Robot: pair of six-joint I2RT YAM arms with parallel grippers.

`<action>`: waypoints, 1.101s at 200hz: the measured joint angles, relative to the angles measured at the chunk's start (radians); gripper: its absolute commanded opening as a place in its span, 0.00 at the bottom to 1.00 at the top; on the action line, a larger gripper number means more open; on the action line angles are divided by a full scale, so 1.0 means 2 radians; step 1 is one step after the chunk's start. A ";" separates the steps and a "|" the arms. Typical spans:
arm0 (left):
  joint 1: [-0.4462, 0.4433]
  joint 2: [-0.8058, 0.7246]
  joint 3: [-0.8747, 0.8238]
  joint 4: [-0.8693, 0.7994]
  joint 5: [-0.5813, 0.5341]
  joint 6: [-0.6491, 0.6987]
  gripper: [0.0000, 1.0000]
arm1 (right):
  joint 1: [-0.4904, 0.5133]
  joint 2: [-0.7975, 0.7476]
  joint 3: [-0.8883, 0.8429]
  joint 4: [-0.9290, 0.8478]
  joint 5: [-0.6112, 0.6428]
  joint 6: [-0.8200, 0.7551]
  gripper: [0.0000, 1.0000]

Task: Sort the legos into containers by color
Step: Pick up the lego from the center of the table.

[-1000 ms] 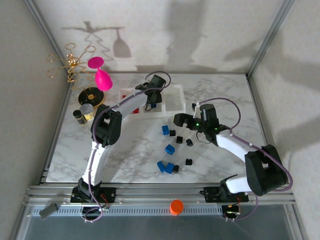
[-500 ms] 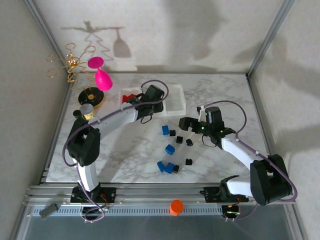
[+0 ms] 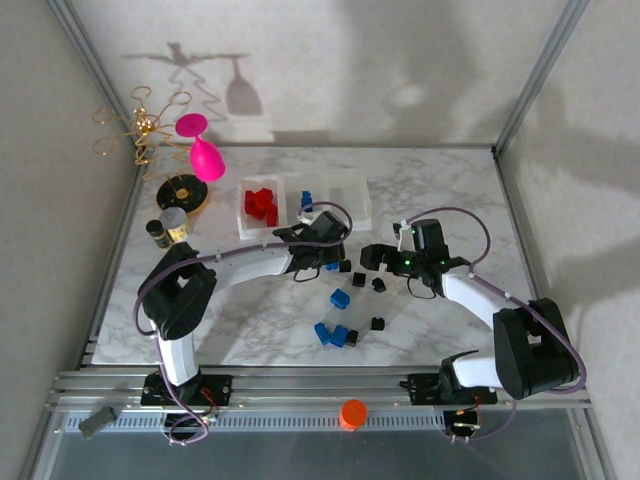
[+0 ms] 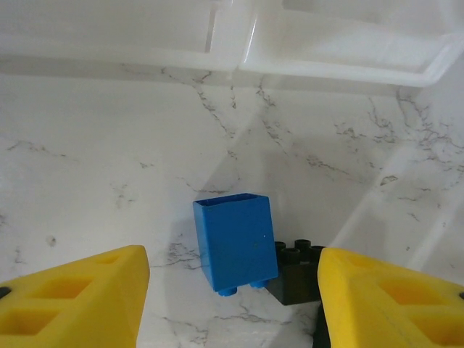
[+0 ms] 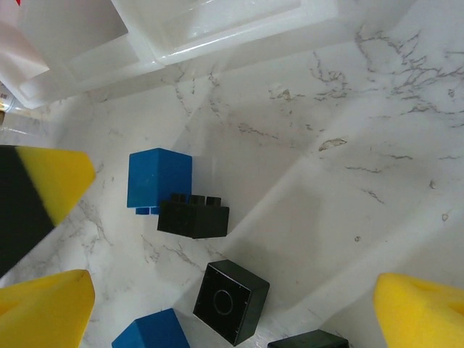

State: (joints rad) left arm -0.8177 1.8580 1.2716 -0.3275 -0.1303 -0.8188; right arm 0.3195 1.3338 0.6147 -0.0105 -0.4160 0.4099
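Note:
My left gripper (image 3: 325, 260) hangs open over the table's middle, its yellow fingers (image 4: 72, 297) on either side of a blue brick (image 4: 234, 243) lying on its side. A small black brick (image 4: 296, 272) touches that brick's right side. My right gripper (image 3: 372, 257) is open just to the right, above the black bricks (image 5: 230, 301). The same blue brick (image 5: 158, 180) and black brick (image 5: 193, 215) lie ahead of it. The three clear containers (image 3: 345, 210) stand behind: red bricks (image 3: 262, 203) in the left one, blue bricks (image 3: 306, 200) in the middle one.
Loose blue bricks (image 3: 340, 298) and black bricks (image 3: 378, 323) are scattered nearer the arms. A dark jar (image 3: 170, 225), a pink glass (image 3: 205, 150) and a gold wire stand (image 3: 145, 125) stand at the far left. An orange cap (image 3: 352, 412) lies on the front rail.
My left arm has drawn back from over the containers and moved over the blue brick at the table's middle. My right gripper has shifted slightly toward the black bricks.

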 measured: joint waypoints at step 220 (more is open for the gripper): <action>-0.003 0.086 0.045 -0.002 -0.029 -0.006 0.36 | -0.017 0.020 0.000 0.022 -0.027 -0.002 0.99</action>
State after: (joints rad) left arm -0.8238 2.0300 1.3609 -0.3317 -0.1875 -0.8303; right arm 0.2859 1.3746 0.6147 0.0341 -0.4702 0.4065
